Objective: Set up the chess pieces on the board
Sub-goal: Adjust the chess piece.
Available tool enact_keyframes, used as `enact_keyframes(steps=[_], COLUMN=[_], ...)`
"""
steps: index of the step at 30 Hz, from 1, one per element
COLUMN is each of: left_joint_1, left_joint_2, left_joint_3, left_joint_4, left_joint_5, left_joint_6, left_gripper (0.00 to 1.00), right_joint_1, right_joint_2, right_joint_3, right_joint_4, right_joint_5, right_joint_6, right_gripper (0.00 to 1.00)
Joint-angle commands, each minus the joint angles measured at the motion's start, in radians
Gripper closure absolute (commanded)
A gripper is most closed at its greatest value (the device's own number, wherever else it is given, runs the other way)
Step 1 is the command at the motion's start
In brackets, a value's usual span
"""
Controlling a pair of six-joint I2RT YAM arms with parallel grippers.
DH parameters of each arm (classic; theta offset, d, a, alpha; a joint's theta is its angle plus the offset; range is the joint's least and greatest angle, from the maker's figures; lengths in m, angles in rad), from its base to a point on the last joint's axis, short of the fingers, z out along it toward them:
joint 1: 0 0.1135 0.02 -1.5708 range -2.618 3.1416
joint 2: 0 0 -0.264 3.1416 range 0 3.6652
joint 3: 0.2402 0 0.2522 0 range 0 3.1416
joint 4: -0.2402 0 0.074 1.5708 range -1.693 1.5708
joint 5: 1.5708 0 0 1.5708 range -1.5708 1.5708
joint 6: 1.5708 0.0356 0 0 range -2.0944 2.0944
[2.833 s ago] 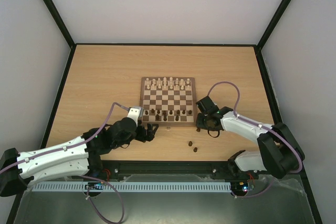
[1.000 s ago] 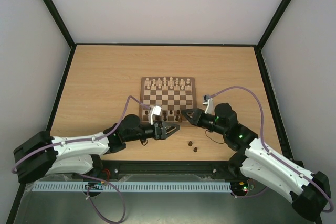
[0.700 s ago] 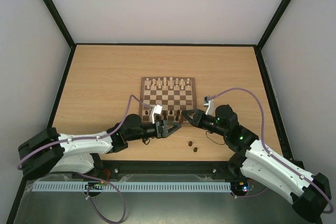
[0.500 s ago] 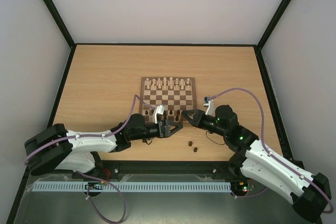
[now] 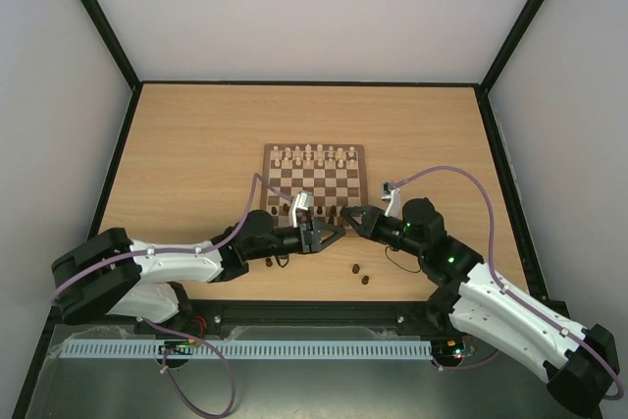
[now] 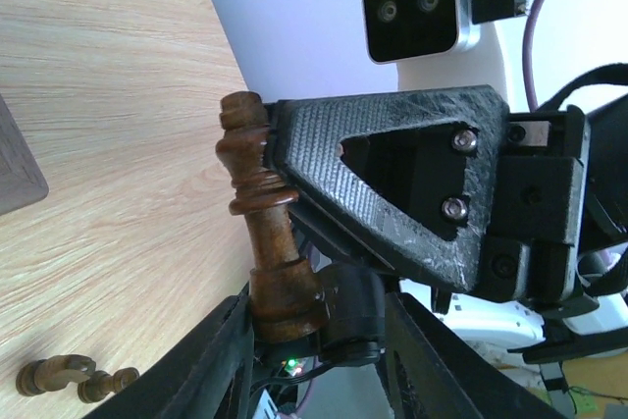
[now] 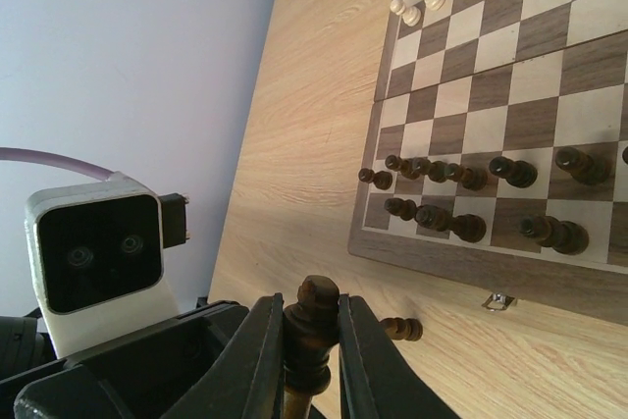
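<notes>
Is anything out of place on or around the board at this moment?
Yes. Two dark pieces sit on the table off the board, by its near right corner, and a third piece sits off its near edge. They belong on squares.

We see the board [image 5: 316,186] chequered in light and dark brown squares inside a mid-brown border. The chess pieces [image 7: 469,178] on its near rows are dark brown; the chessmen [image 5: 314,155] on the far rows are pale cream. The raised chess piece [image 6: 267,233] is a glossy reddish dark brown. The table [image 5: 196,144] is light honey wood with fine grain lines. The left arm [image 5: 167,262] and right arm [image 5: 500,306] have white links and black joints, with purple cables [image 6: 531,46]. We note black cross-hatched fingers [image 6: 392,169] and a white camera housing [image 6: 410,2] with a black face.
</notes>
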Motion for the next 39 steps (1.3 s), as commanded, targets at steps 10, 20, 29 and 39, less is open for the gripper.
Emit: enact_keyframes(steps=[10,20,29,39], left_joint_1=[0.009,0.023,0.022,0.017], left_joint_2=[0.068,0.037,-0.015,-0.053], left_joint_3=[0.05,0.073,0.119,0.12], left_joint_4=[0.068,-0.03,-0.222,-0.326], left_joint_5=[0.007,0.016,0.069,0.109], left_joint_6=[-0.008,0.052,0.182,0.259], left_gripper=[0.8,0.82,0.83,0.83], right_joint_1=[0.006,0.007,0.007,0.007], right_joint_2=[-0.025,-0.062,-0.08,-0.074], right_joint_3=[-0.019,-0.013,0.017,0.025], right_joint_4=[0.003,-0.051,-0.123,-0.121], right_joint_5=[0.024,0.042,0.077,0.067], right_joint_6=[0.001,-0.013,-0.048,-0.048], right_gripper=[0.99,0.94,0.8,0.76])
